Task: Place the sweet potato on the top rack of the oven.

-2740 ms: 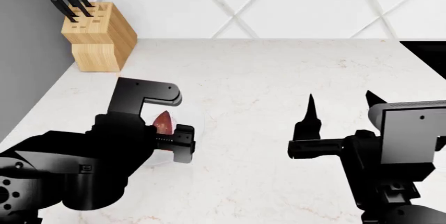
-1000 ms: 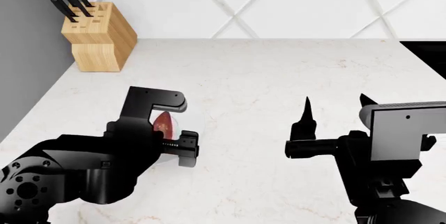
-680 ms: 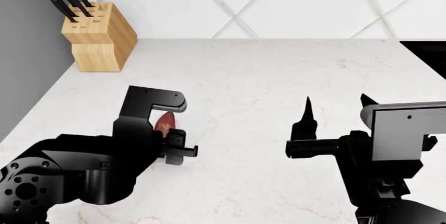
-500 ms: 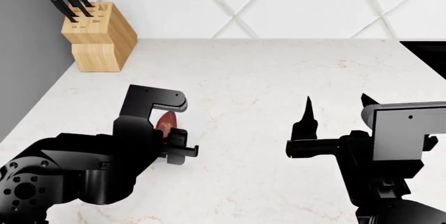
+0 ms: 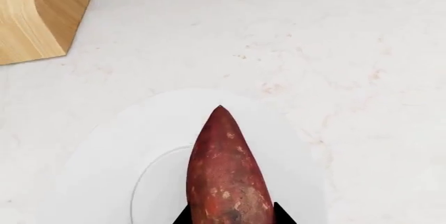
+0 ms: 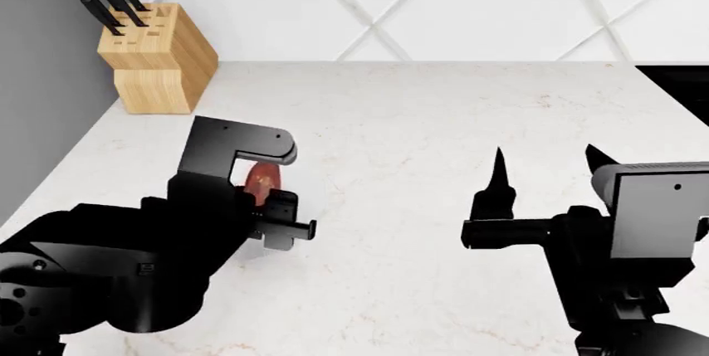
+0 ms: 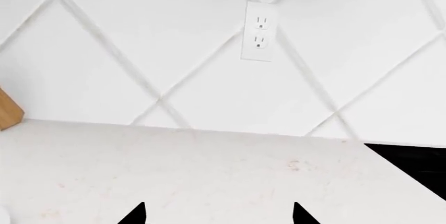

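The sweet potato point(image 5: 226, 177), reddish-brown with a tapered tip, is held between the jaws of my left gripper point(image 5: 230, 219), which press against both its sides. It hangs over a white plate point(image 5: 104, 172) on the pale marble counter. In the head view the sweet potato point(image 6: 264, 183) shows between the black fingers of the left gripper point(image 6: 264, 190) at the left middle. My right gripper point(image 6: 545, 161) is open and empty over the counter at the right, and it also shows in the right wrist view point(image 7: 217, 216). The oven is out of view.
A wooden knife block point(image 6: 155, 57) with black-handled knives stands at the back left, also seen in the left wrist view point(image 5: 38, 15). A white diamond-tiled wall with an outlet point(image 7: 256, 31) runs behind. A dark surface point(image 6: 678, 82) lies at the counter's right end.
My left gripper's jaws have closed in on the sweet potato and the arm has risen a little with it. The right gripper has shifted slightly to the right and up in the view.
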